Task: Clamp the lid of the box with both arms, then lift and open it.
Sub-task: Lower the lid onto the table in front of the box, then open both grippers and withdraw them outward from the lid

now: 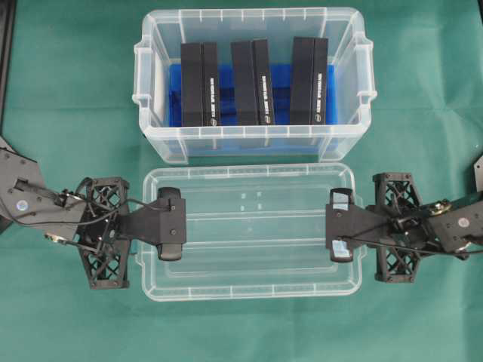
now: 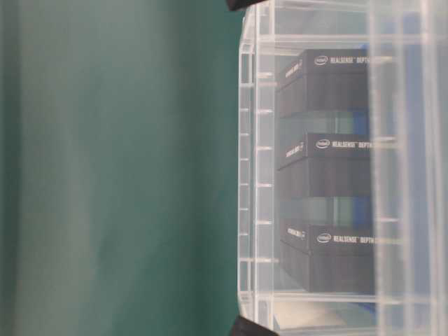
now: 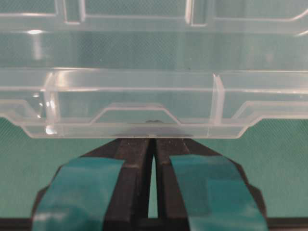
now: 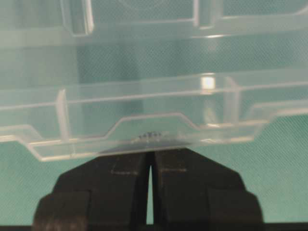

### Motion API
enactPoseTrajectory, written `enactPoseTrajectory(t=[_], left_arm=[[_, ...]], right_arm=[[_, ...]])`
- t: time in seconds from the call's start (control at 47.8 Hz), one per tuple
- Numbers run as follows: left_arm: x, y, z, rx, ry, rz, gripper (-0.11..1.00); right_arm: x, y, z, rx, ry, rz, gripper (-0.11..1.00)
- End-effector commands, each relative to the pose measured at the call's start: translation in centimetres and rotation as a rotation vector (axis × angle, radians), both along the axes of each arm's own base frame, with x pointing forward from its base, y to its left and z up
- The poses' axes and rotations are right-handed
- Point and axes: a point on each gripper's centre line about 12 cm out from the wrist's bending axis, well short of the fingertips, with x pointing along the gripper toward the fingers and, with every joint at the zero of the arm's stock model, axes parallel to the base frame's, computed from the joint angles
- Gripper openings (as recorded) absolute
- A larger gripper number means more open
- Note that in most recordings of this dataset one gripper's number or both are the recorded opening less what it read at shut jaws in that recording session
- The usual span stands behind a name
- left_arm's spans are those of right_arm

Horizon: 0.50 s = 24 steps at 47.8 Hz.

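Overhead: lid (image 1: 249,230) lies flat on green cloth (image 1: 68,113) just in front of the open box (image 1: 253,26), left gripper (image 1: 170,224) and right gripper (image 1: 340,225) at its short ends | Table-level: box holds three black blocks (image 2: 329,168) | Left wrist: teal-taped fingers (image 3: 139,149) pinched nearly together on the lid's edge tab | Right wrist: black fingers (image 4: 137,166) likewise narrow, gripping the opposite tab.

The overhead view looks straight down on the green cloth (image 1: 68,113), box (image 1: 253,143) and lid (image 1: 249,283). The table-level view, rotated sideways, sits close against the box (image 2: 255,175) wall. Each wrist camera looks along its closed fingers at the lid's (image 3: 144,110) end rim from very near.
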Motion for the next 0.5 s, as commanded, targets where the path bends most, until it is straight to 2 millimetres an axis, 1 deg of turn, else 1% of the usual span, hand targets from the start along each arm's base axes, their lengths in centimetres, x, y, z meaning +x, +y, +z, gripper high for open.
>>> enactPoseTrajectory(t=[0.0, 0.146, 0.293, 0.418, 0.481], left_arm=[[0.9, 0.0, 0.5, -0.011, -0.054, 0.004, 0.01], [1.2, 0.0, 0.1, -0.013, -0.063, 0.003, 0.01], [0.8, 0.0, 0.0, -0.011, -0.051, 0.004, 0.01], [-0.3, -0.1, -0.2, -0.018, -0.023, 0.007, 0.01], [-1.1, -0.5, -0.2, -0.019, -0.014, -0.005, 0.01]], right_arm=[[0.9, 0.0, 0.3, 0.019, -0.05, 0.001, 0.0], [1.2, 0.1, -0.3, 0.025, -0.052, 0.005, 0.0], [1.2, 0.1, -0.2, 0.024, -0.051, 0.006, 0.0], [0.4, 0.1, 0.0, 0.02, -0.033, 0.001, 0.0], [-0.8, 0.1, 0.1, 0.013, -0.003, -0.004, 0.0]])
